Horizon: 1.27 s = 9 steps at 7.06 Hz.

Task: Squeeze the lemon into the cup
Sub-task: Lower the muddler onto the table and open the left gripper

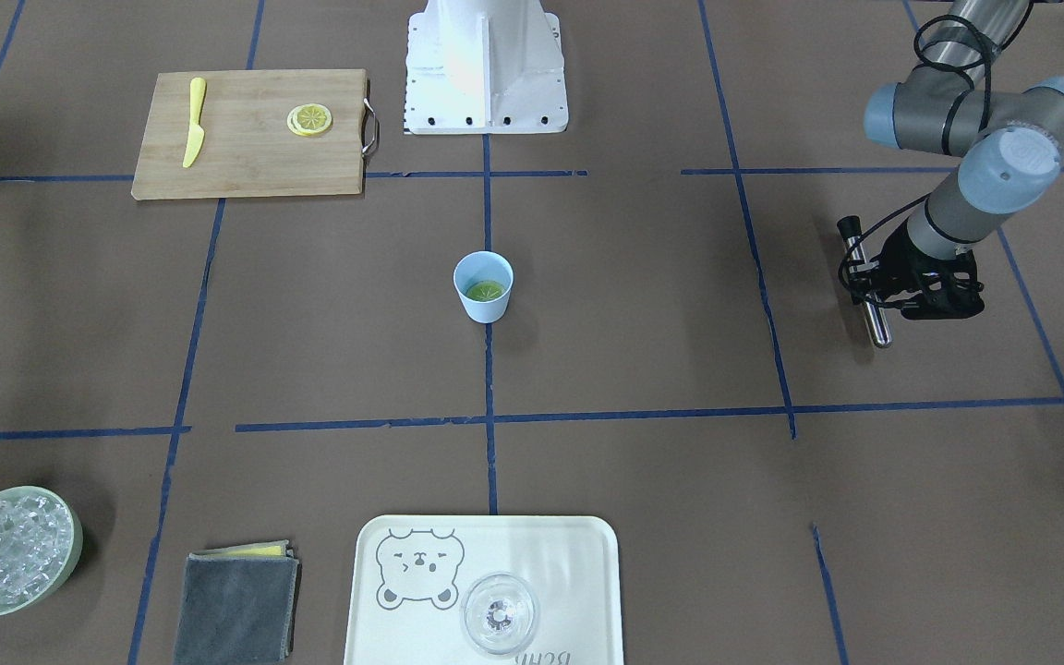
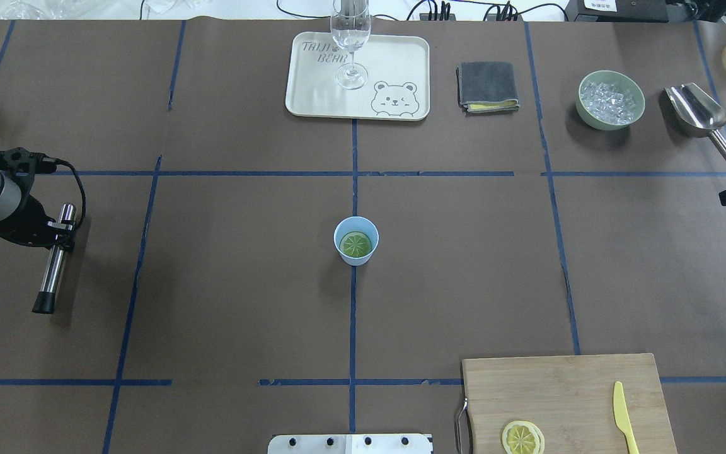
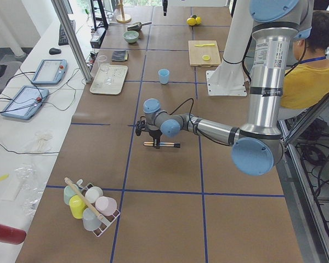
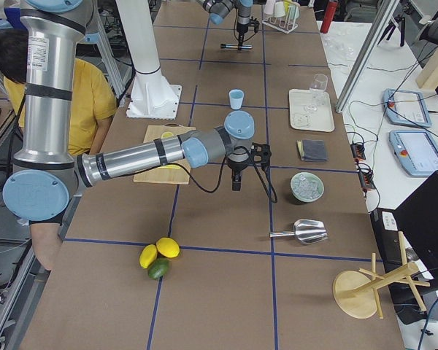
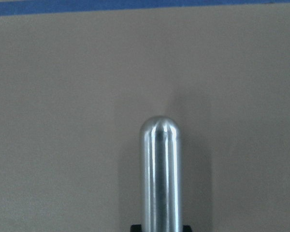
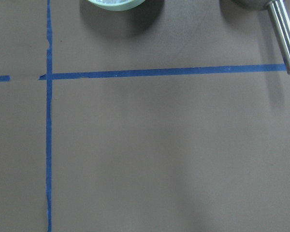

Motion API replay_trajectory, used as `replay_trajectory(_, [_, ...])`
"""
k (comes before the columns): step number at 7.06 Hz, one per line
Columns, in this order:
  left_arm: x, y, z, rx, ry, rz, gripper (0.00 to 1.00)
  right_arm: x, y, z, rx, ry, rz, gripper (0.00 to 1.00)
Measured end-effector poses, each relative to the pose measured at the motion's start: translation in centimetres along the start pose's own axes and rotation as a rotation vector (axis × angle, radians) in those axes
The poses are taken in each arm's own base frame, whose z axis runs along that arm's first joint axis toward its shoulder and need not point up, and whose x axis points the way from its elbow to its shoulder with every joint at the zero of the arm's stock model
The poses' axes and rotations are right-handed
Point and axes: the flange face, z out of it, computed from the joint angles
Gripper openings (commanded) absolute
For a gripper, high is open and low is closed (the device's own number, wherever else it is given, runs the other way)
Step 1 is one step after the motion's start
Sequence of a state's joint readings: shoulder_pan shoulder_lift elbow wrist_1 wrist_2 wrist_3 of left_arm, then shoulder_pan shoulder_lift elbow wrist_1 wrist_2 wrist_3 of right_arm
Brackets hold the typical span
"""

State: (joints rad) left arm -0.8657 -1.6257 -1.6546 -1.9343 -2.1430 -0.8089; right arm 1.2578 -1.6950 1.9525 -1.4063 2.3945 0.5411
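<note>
a brown paper-covered table [image 2: 243,284] gridded with blue tape fills the overhead view, and at its left edge the left gripper [image 2: 60,226] is pinching a steel rod [image 2: 53,268] with a black tip, held level above the paper. at the centre the light-blue cup [image 2: 355,226] stands upright with the lemon piece [image 2: 357,244] lying flat inside it, cut face up, well apart from both arms. farther right a wooden board [image 2: 564,391] carries a second lemon slice [image 2: 522,437] and a yellow knife [image 2: 622,416], while the right gripper [image 4: 235,182] hangs near the bowl of ice [image 2: 610,126], its fingers spread or pressed together, one cannot tell.
</note>
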Motion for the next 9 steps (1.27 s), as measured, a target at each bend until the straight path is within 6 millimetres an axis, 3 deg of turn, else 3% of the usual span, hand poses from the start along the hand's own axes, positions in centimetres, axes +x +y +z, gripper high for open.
replay_trajectory(2, [0.77,-0.08,-0.17,0.004,0.006,0.011,0.02,-0.03,-0.01,-0.05,0.001,-0.001,0.0,1.0])
replay_trajectory(3, [1.05,-0.16,-0.14,0.004,0.007,0.014,0.23,-0.03,-0.02,-0.11,0.003,-0.001,0.0,1.0])
replay_trajectory(4, [1.05,-0.2,-0.03,0.003,0.006,0.014,0.7,-0.02,-0.02,-0.14,0.003,-0.001,0.001,1.0])
replay_trajectory(5, [1.02,-0.19,0.03,0.001,0.004,0.012,1.0,-0.01,-0.02,-0.15,0.003,-0.002,0.002,1.0])
replay_trajectory(9, [1.28,-0.14,-0.31,0.004,0.007,0.001,1.0,0.02,0.03,-0.52,-0.003,-0.024,0.013,1.0])
